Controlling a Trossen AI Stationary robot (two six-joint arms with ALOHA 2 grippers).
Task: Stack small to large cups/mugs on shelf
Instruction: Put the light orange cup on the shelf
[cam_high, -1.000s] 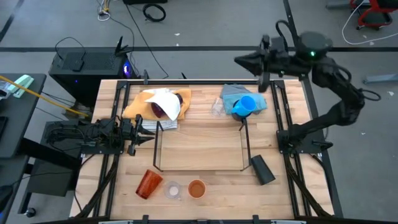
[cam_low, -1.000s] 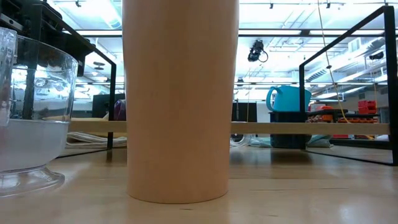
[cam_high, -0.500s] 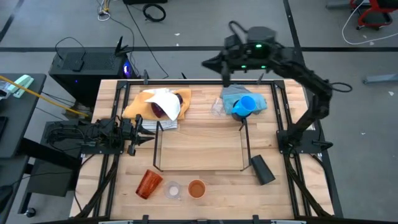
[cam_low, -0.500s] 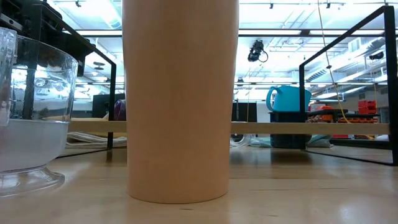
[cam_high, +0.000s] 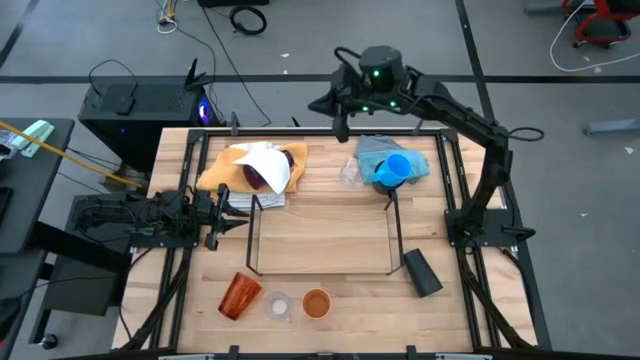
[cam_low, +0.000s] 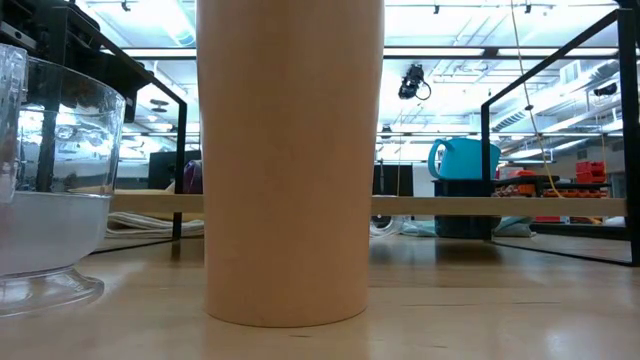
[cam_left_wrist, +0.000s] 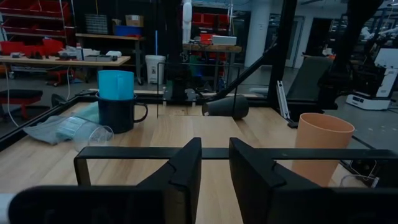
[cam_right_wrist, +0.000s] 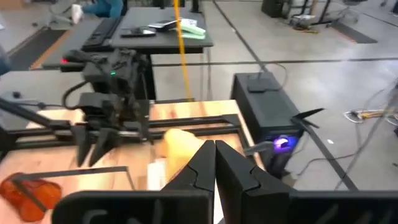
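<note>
The wire shelf (cam_high: 320, 235) stands mid-table. A light-blue mug (cam_high: 396, 168) sits in a navy mug (cam_left_wrist: 118, 112) on the blue cloth (cam_high: 380, 152) at the far right. A purple tumbler (cam_high: 266, 172) lies among yellow and white cloths. Along the near edge are an amber tumbler (cam_high: 240, 295) on its side, a clear cup (cam_high: 280, 305) and a small orange cup (cam_high: 316, 303). A black cup (cam_high: 422, 272) lies near the shelf's right end. My right gripper (cam_high: 318, 104) hangs shut and bare, high over the far edge. My left gripper (cam_left_wrist: 215, 167) rests at the left edge, slightly open.
A second clear cup (cam_high: 350, 172) lies beside the blue cloth. Black frame rails (cam_high: 455, 215) run along both table sides. A computer case (cam_high: 140, 100) stands on the floor beyond the far left corner. Bare wood (cam_high: 320, 200) shows between the cloths and the shelf.
My right gripper has swung toward the table's left along the far edge, from the far right corner to above the middle of that edge, sinking a little and tipping its fingers downward. No cup has moved.
</note>
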